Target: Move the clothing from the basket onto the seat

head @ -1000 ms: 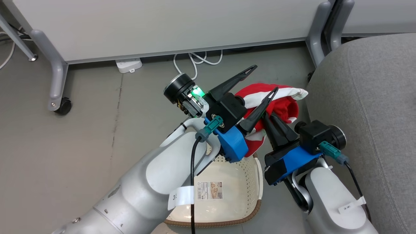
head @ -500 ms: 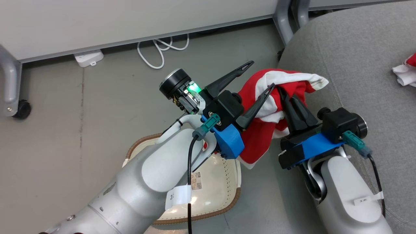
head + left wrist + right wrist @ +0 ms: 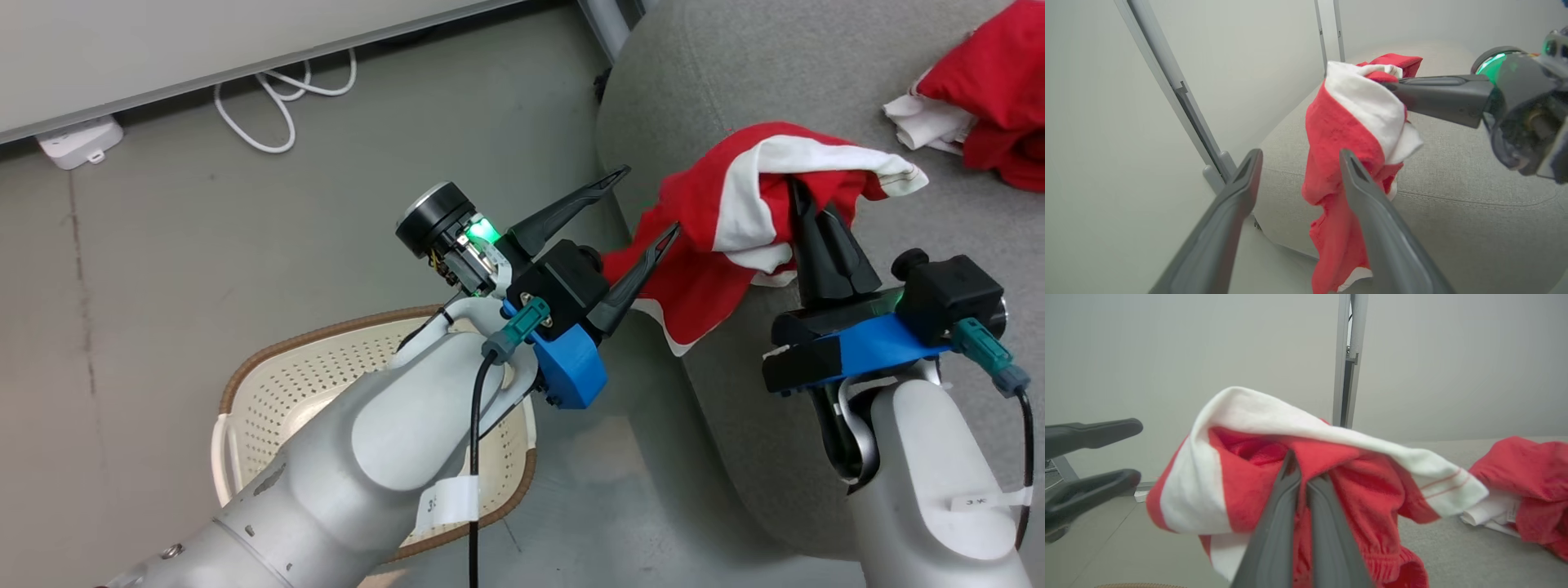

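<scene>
Big grey seat (image 3: 759, 65) takes up the right side of the head view. One red garment (image 3: 988, 90) is already lying bunched up on it near the far right. The basket (image 3: 302, 392) sits on the floor (image 3: 245, 229) off to the left, half hidden under the left forearm and well apart from the seat. The other red garment with the white band (image 3: 710, 245) is up in the air at the seat's rounded corner, and its lower end dangles past the edge. The right gripper (image 3: 798, 196) has its fingers pinched tight together on that fabric. The left gripper (image 3: 652, 198) is spread wide with nothing in it, just beside the hanging cloth.
</scene>
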